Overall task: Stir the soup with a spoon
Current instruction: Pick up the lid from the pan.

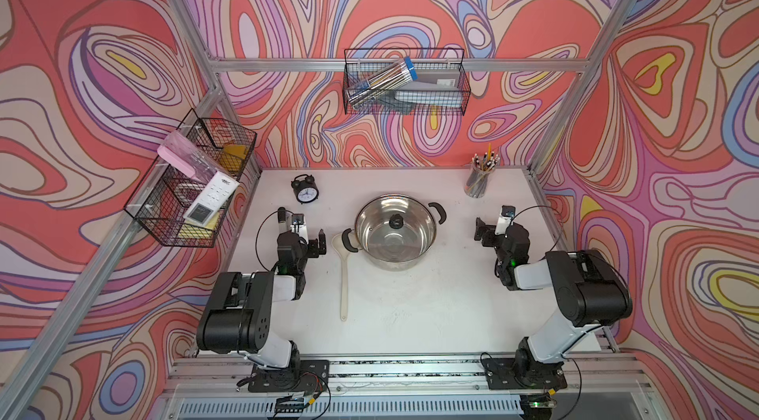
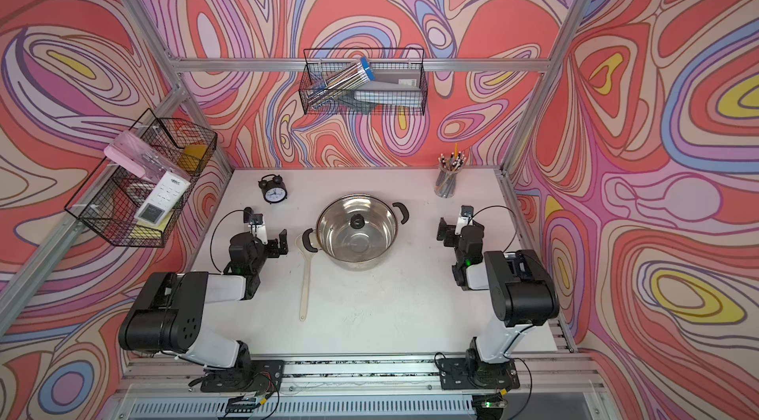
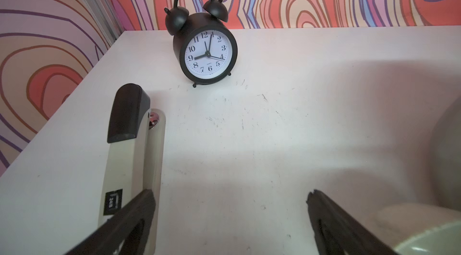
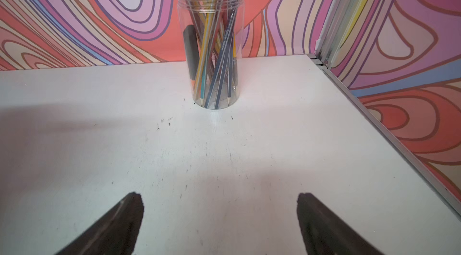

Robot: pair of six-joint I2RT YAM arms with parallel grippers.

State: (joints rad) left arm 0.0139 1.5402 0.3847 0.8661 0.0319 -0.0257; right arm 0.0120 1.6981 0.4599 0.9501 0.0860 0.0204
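Left wrist view shows the left gripper (image 3: 229, 198) spread wide and empty. The spoon (image 1: 344, 274) lies flat just off its inner finger, bowl tucked by the pot (image 1: 410, 257), handle trailing back past the wrist. The right gripper (image 4: 219, 198) gapes too, holding nothing. I'd pinch across the slim handle mid-length. The knob (image 1: 395, 221) hints at a clear lid to lift first.

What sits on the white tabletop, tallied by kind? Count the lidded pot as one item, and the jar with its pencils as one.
spoon: 1
steel pot: 1
alarm clock: 1
pencil jar: 1
stapler: 1
Total: 5
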